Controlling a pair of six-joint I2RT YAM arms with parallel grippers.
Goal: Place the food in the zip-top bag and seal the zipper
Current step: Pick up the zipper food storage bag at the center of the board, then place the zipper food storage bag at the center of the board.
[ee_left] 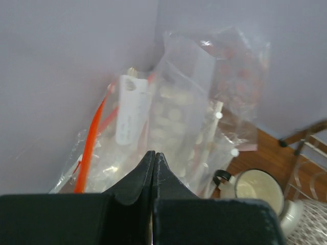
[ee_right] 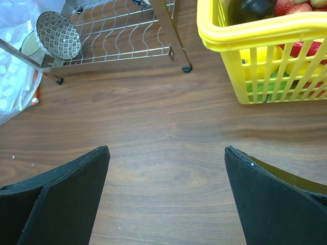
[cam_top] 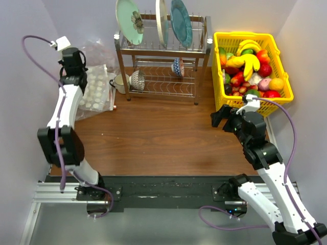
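The food, with a yellow banana bunch [cam_top: 250, 63], a red apple [cam_top: 264, 69] and other toy fruits, lies in a yellow basket [cam_top: 223, 37] at the back right. The zip-top bag [ee_left: 134, 109], clear with a white label, leans at the left wall, and its red zipper [ee_left: 90, 148] runs down its left side. My left gripper [ee_left: 154, 153] is shut just short of the bag, with nothing visible between its tips. In the top view the left gripper [cam_top: 75, 58] is at the far left. My right gripper [ee_right: 166, 153] is open and empty over bare wood, just left of the basket [ee_right: 255, 41].
A larger clear bag of pale lumps [cam_top: 95, 91] lies beside the zip-top bag. A metal dish rack [cam_top: 162, 71] with plates and bowls stands at the back centre. A white mug [ee_left: 255, 187] sits by its left leg. Grey walls close in on three sides.
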